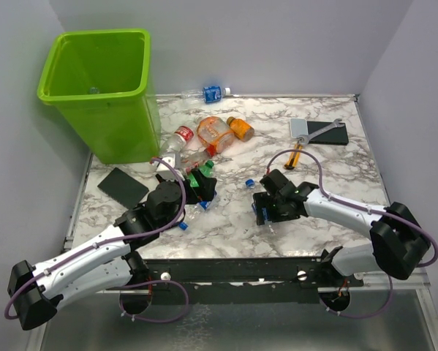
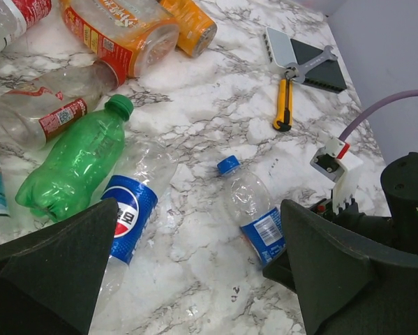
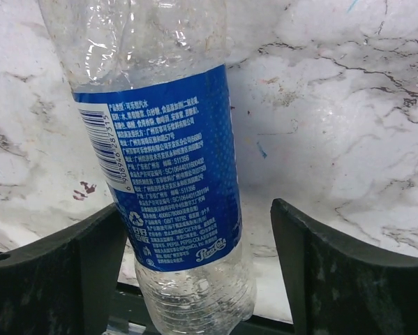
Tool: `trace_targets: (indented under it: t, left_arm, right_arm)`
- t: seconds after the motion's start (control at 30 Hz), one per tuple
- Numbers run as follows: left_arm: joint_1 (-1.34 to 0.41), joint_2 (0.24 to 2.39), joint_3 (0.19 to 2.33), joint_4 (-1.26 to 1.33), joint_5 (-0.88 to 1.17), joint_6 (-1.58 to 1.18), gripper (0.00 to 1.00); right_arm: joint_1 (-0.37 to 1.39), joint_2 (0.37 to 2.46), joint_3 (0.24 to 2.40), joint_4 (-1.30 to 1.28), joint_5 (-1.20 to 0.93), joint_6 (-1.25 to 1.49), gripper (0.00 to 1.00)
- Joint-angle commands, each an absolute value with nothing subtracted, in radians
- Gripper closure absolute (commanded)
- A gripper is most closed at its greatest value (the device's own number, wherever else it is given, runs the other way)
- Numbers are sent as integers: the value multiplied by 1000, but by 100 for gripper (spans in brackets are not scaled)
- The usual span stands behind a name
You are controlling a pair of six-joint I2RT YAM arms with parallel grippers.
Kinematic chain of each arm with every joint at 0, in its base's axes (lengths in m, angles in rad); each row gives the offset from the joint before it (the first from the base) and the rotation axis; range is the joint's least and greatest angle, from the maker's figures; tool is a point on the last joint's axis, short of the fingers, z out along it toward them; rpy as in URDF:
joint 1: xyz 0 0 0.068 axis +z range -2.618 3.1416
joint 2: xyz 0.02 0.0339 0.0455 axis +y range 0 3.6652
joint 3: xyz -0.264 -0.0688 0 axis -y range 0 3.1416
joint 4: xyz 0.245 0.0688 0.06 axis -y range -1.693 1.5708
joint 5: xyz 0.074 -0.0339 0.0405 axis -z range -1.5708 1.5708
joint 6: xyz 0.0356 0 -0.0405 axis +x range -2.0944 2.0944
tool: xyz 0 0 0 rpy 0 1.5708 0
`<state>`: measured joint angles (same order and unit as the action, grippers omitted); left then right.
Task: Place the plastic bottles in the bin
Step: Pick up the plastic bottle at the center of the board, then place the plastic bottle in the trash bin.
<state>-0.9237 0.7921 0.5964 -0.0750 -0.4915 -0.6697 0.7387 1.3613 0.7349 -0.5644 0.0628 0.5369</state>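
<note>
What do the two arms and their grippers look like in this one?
Both the left arm and right arm have white links, bulky black joints and a looping purple cable. The fingers are matte black wedges.

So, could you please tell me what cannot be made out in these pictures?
Top view: the bin floor, hidden by its near wall.
Top view: bottles under the left gripper, partly covered by it.
Right wrist view: the blue-labelled bottle inside the open right gripper, cap end cut off by the top edge.
Top view: the far bottle, label too small to read.
</note>
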Motion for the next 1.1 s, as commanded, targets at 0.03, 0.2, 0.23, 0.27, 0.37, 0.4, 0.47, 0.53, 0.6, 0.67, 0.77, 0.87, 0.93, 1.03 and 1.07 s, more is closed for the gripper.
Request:
trace_targets:
  t: [0.03, 0.2, 0.23, 0.27, 0.37, 0.4, 0.47, 0.53, 0.6, 0.67, 0.77, 0.87, 0.93, 1.03, 1.07]
  left_arm:
    - [-920, 812, 662, -109, -503, -627, 1]
    - [-919, 848, 711, -118, -491, -576, 1]
    - [-921, 853, 721, -117, -495, -563, 1]
    - [-920, 856, 730, -117, -502, -545, 1]
    - [-920, 870, 771, -118, -533, -464, 1]
    - [-919, 876, 791, -117, -540, -436, 1]
    - [-920, 891, 837, -118, -546, -375, 1]
    - [-920, 915, 908, -113, -509, -317, 1]
    - [-919, 949, 989, -106, -439, -274, 1]
    - [-917, 991, 1075, -102, -349, -259, 1]
    - [-915, 1050, 1192, -97, -252, -308, 1]
    - [-914, 1107, 1272, -67, -123, -355, 1]
    - [-913, 1161, 1322, -52, -14, -370, 1]
    - [-914, 1229, 1383, -51, 109, -408, 3]
    - [-914, 1249, 1394, -52, 129, -415, 6]
  right_arm:
    - [748, 1397, 739, -583, 80, 518, 21]
    - [748, 1411, 738, -569, 29, 503, 34]
    - [748, 1406, 737, -566, 28, 503, 39]
    - [748, 1395, 739, -566, 33, 504, 43]
    - [748, 1303, 750, -543, 56, 505, 49]
    - [749, 1245, 748, -519, 58, 494, 50]
    - [750, 1095, 725, -422, 37, 450, 52]
    - [750, 931, 662, -274, -23, 387, 53]
    - [750, 786, 576, -88, -101, 324, 53]
    - [750, 683, 502, 74, -109, 306, 55]
    - [750, 649, 479, 155, -121, 277, 57]
    - [749, 641, 463, 216, -165, 281, 58]
    - [750, 634, 447, 256, -184, 282, 59]
    - [750, 631, 444, 273, -186, 278, 60]
    - [750, 629, 444, 276, -184, 277, 60]
